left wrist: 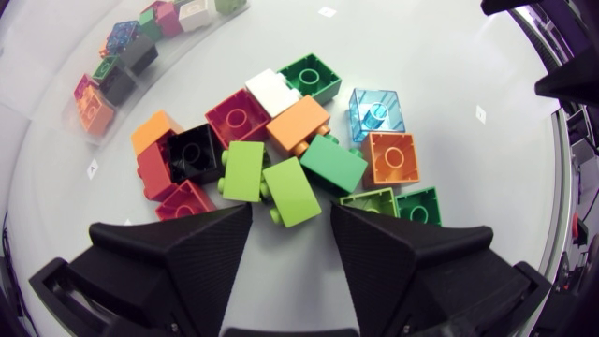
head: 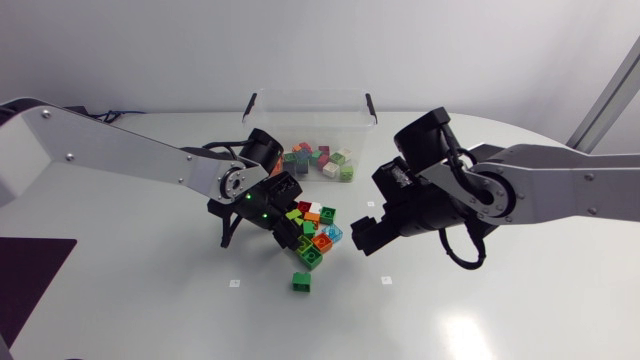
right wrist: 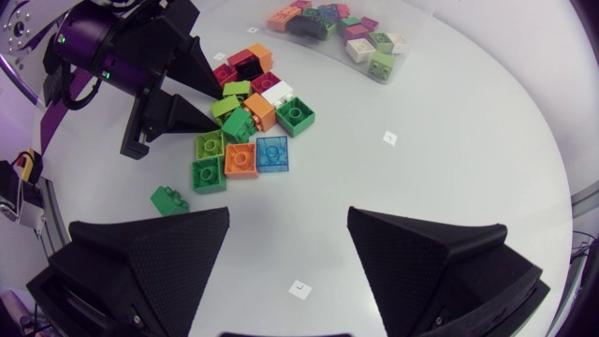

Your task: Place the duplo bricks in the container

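A pile of duplo bricks [head: 316,232] in several colours lies in the middle of the table, in front of the clear container [head: 262,112], which holds more bricks [head: 318,160]. My left gripper [head: 291,223] is down at the pile's left side and open. In the left wrist view a lime green brick [left wrist: 291,191] lies just ahead of the left gripper [left wrist: 290,229], partly between its fingertips; the frame shows neither finger touching it. My right gripper [head: 367,233] hovers right of the pile, open and empty [right wrist: 288,215]. One green brick [head: 301,282] lies apart, nearer the front edge.
Small white markers [head: 234,283] [head: 386,280] are stuck on the tabletop. The container [right wrist: 412,19] stands beyond the pile [right wrist: 245,126] as seen from the right wrist, with my left gripper [right wrist: 211,98] at the pile's far side.
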